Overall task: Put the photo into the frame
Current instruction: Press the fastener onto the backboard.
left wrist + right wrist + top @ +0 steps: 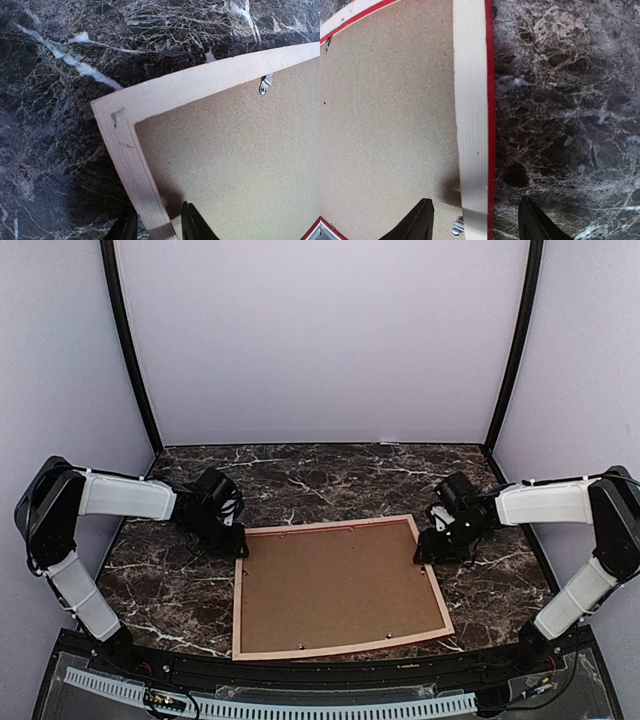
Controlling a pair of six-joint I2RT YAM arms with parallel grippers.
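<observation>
**Frame face down, board in, photo out of sight**

Top view: one frame (pixel 238 610) lies back-up at the lower middle of the marble table (pixel 330 475), with one brown backing board (pixel 335 585) filling it. The left gripper (pixel 238 545) sits at its upper left corner and the right gripper (pixel 425 550) at its upper right. No photo shows. It may lie under the board, which would put the task near its end, but that cannot be told.

Left wrist view: the left gripper's fingers (pixel 192 225) straddle the pale rail at lower centre. Whether they are pinching it cannot be told. One metal tab (pixel 265 86) shows at the upper right.

Right wrist view: the right gripper's fingers (pixel 420 222) stand wide open either side of the red-edged rail, clear of it. Another tab (pixel 457 230) sits between them.

Count: one frame, one board, two grippers, no photo visible.
</observation>
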